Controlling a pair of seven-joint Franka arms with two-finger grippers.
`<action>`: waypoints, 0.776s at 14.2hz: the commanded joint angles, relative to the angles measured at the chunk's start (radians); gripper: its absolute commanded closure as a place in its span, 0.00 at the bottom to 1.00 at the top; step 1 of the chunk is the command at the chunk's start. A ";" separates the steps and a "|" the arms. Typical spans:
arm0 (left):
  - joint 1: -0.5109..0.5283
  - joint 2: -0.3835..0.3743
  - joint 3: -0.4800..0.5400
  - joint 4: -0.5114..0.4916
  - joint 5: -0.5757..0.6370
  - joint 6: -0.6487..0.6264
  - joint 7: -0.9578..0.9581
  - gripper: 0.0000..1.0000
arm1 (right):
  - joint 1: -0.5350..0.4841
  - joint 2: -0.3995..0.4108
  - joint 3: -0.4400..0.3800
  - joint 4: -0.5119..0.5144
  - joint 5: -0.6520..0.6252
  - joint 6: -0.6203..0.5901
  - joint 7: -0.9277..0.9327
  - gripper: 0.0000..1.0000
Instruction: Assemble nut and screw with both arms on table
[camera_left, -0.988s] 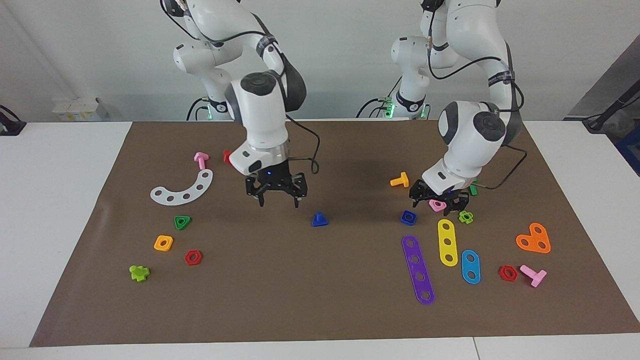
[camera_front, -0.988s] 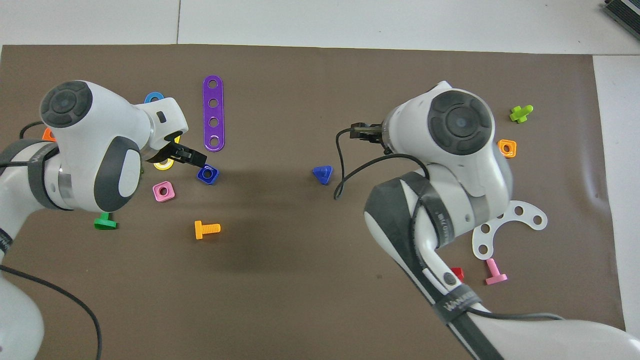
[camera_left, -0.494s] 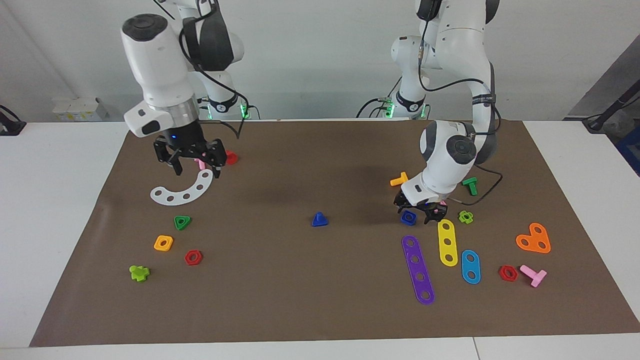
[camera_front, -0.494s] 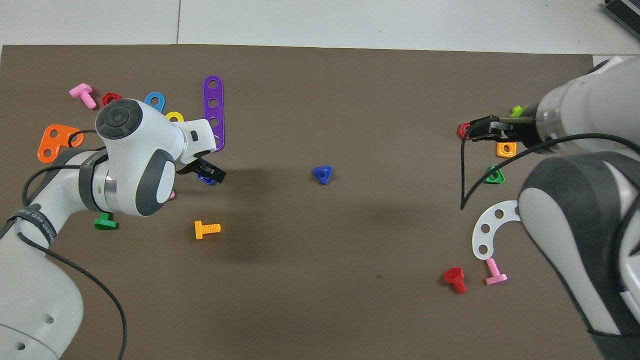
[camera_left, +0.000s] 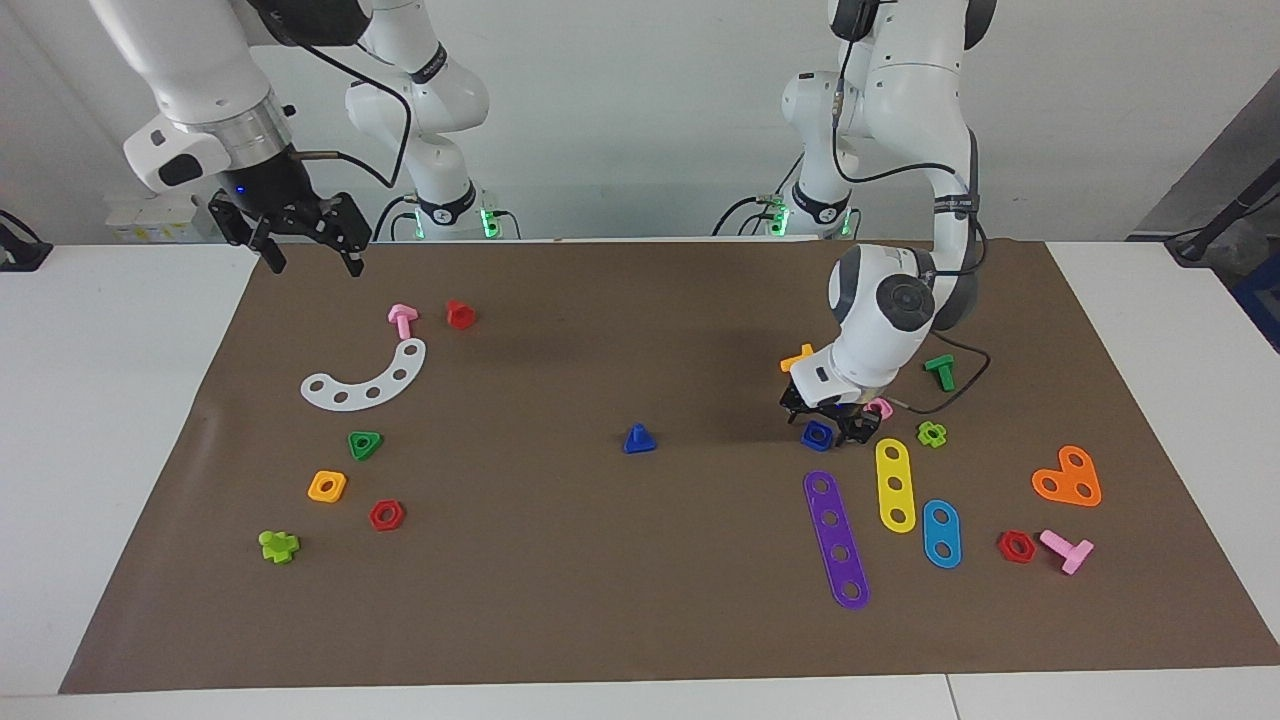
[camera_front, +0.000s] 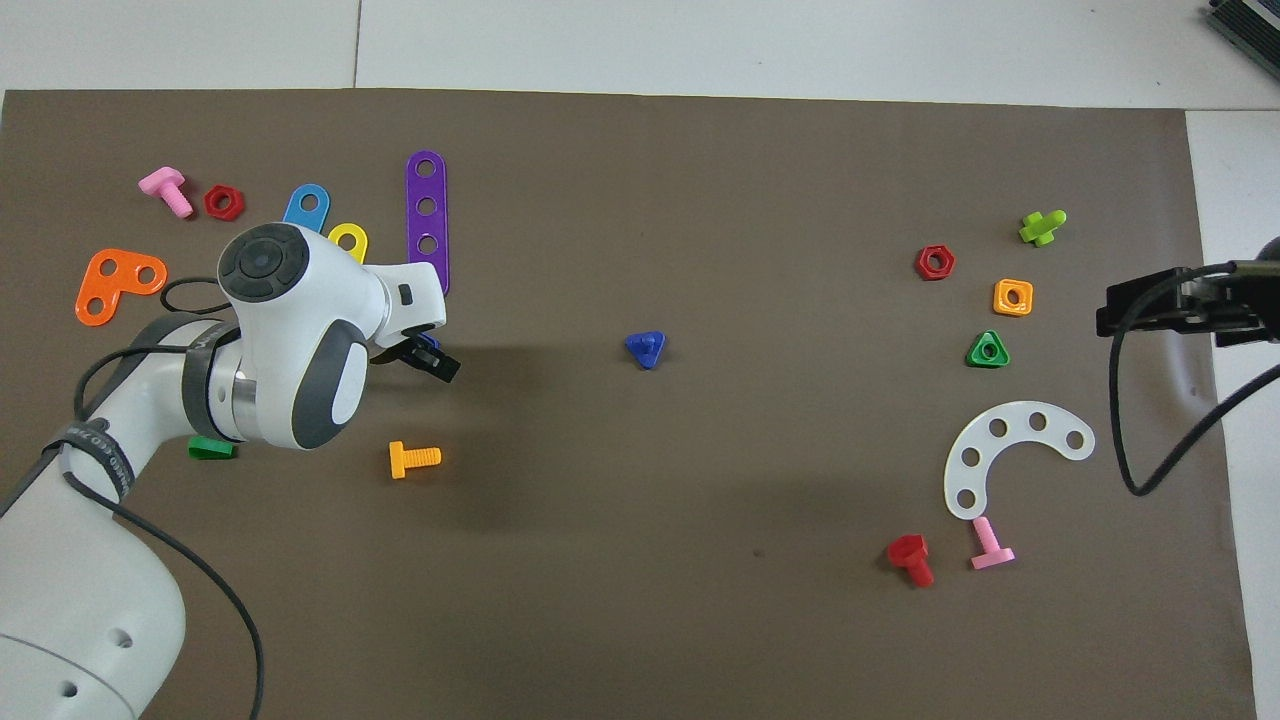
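Note:
The dark-blue square nut (camera_left: 817, 433) lies on the brown mat (camera_left: 640, 610) toward the left arm's end, beside the purple strip (camera_left: 836, 538). My left gripper (camera_left: 824, 424) is down at the mat and straddles the nut. In the overhead view the left gripper (camera_front: 428, 352) and its wrist hide nearly all of the nut (camera_front: 431, 343). The dark-blue screw (camera_left: 638, 438) (camera_front: 646, 348) stands alone on its triangular head at the mat's middle. My right gripper (camera_left: 312, 262) (camera_front: 1108, 312) hangs open and empty, high over the mat's edge at the right arm's end.
Around the left gripper lie a pink square nut (camera_left: 879, 407), an orange screw (camera_left: 799, 360), a green screw (camera_left: 940, 370) and a yellow strip (camera_left: 895, 484). Toward the right arm's end lie a white curved strip (camera_left: 366, 380), a green triangular nut (camera_left: 365, 444) and an orange square nut (camera_left: 327, 486).
The right arm has swung up and away from the mat's middle to the edge at its own end. The left gripper has shifted from over the yellow strip's end onto the dark-blue nut and narrowed.

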 joint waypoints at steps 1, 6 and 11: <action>-0.018 -0.020 0.020 -0.038 -0.022 0.034 0.031 0.16 | -0.015 -0.003 0.017 0.001 -0.018 -0.033 -0.038 0.00; -0.018 -0.021 0.020 -0.043 -0.020 0.033 0.042 0.23 | -0.017 -0.040 0.015 -0.065 -0.019 -0.030 -0.066 0.00; -0.018 -0.021 0.020 -0.043 -0.020 0.031 0.041 0.42 | -0.017 -0.025 0.017 -0.022 -0.015 -0.055 -0.066 0.00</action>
